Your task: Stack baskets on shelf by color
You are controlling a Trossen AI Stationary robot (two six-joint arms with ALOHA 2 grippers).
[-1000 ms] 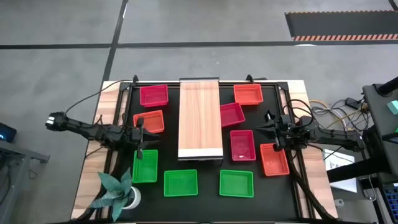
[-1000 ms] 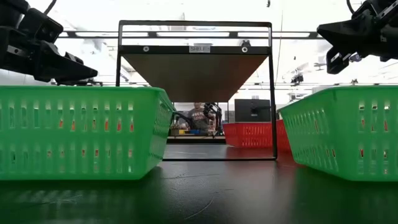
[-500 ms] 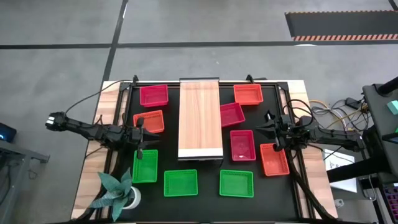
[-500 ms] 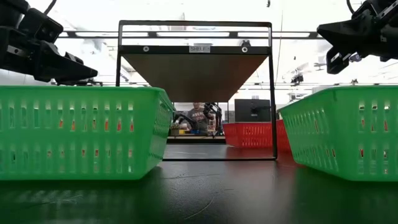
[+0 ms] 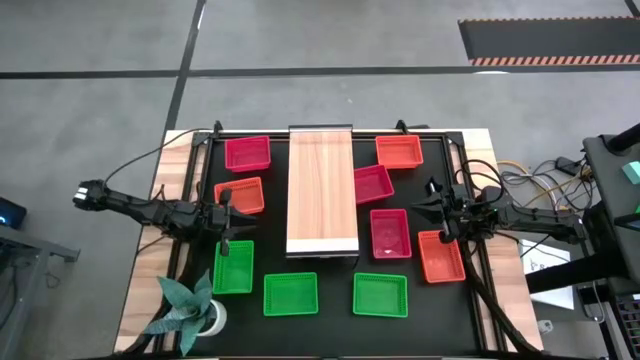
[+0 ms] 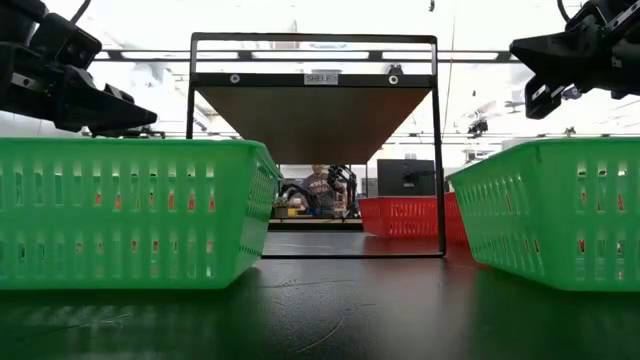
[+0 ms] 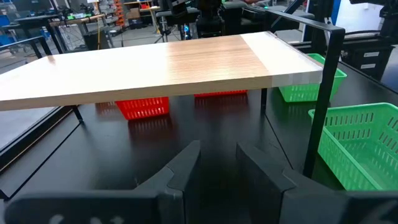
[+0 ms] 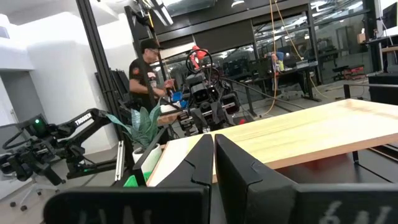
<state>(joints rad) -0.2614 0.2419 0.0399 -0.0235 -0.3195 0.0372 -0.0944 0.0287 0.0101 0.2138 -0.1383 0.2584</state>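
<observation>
left gripper (image 7: 217, 158): fingers parted, empty, left of shelf (image 5: 321, 190). right gripper (image 8: 213, 152): fingers closed, empty, right of it. baskets (image 5: 290, 293): on tabletop around shelf. right wrist view and low view show a person (image 8: 146, 71).

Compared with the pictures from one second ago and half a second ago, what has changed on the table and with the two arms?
Nothing visibly changed. The left gripper and the right gripper stay at their sides of the table, nothing held, and all nine baskets lie where they were around the empty shelf.
</observation>
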